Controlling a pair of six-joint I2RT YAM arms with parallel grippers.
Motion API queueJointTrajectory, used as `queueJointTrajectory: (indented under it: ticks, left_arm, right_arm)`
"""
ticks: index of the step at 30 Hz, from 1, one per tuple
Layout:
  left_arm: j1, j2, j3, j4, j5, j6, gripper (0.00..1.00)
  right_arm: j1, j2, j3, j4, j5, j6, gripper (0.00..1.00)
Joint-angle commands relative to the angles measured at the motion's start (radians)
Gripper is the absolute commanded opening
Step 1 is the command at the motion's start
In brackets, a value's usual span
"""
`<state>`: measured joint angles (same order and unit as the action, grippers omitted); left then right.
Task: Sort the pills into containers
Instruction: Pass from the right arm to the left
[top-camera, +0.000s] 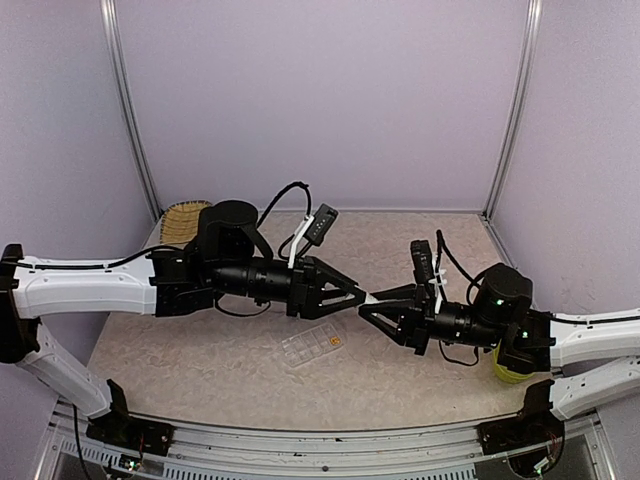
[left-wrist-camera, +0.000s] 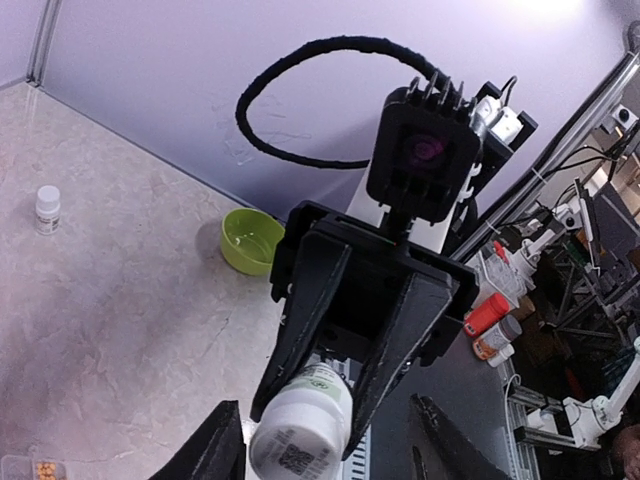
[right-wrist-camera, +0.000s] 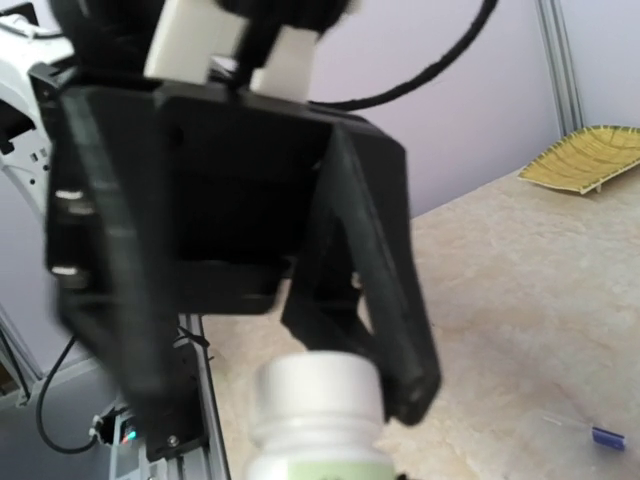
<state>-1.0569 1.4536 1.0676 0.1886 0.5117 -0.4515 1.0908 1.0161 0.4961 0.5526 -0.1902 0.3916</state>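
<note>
1. The table (top-camera: 220, 360), pale and mottled, carries everything. Above it we see the left arm (top-camera: 90, 285) and the right arm (top-camera: 590, 340) reach in and meet nose to nose near the middle.
2. The right gripper (top-camera: 368, 306) is clamped on both sides of a white bottle (left-wrist-camera: 298, 435). It holds the bottle off the table, cap end toward the other arm.
3. The left gripper (top-camera: 355, 296) is spread wide and grips nothing. Its fingers (left-wrist-camera: 210, 455) stand either side of the bottle's cap end. In the right wrist view one finger comes just beside the cap; we cannot tell whether it touches.
4. A woven yellow tray (top-camera: 185, 220) lies at the far left corner of the table.
5. A yellow-green bowl (left-wrist-camera: 250, 240) sits near the right edge, partly hidden under the right arm in the top view.
6. The clear organizer box (top-camera: 312, 346) lies flat on the table, just on the near side of the two meeting grippers and apart from them.
7. A second white bottle (left-wrist-camera: 47, 208), small and capped, stands upright on the table, well apart from the bowl.
8. The orange pills (top-camera: 335, 341) lie in a cell at the right end of the organizer box. The other cells look empty.
9. A tiny blue scrap (right-wrist-camera: 607, 436) lies on the bare table; we cannot tell what it is.
</note>
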Motion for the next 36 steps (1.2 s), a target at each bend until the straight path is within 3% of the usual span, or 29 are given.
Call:
queueJointTrajectory:
  ticks: [1, 26, 36]
  left_arm:
    - [0.012, -0.018, 0.029, -0.017, -0.013, -0.011, 0.59]
    - [0.034, 0.03, 0.015, -0.02, 0.021, -0.042, 0.6]
    - [0.028, 0.027, 0.013, -0.009, 0.027, -0.045, 0.4]
  right_arm:
    - [-0.005, 0.006, 0.024, 0.002, 0.017, -0.009, 0.0]
    - [-0.005, 0.002, 0.014, 0.004, 0.04, -0.041, 0.0]
    - [-0.005, 0.009, 0.014, 0.004, 0.037, -0.04, 0.0]
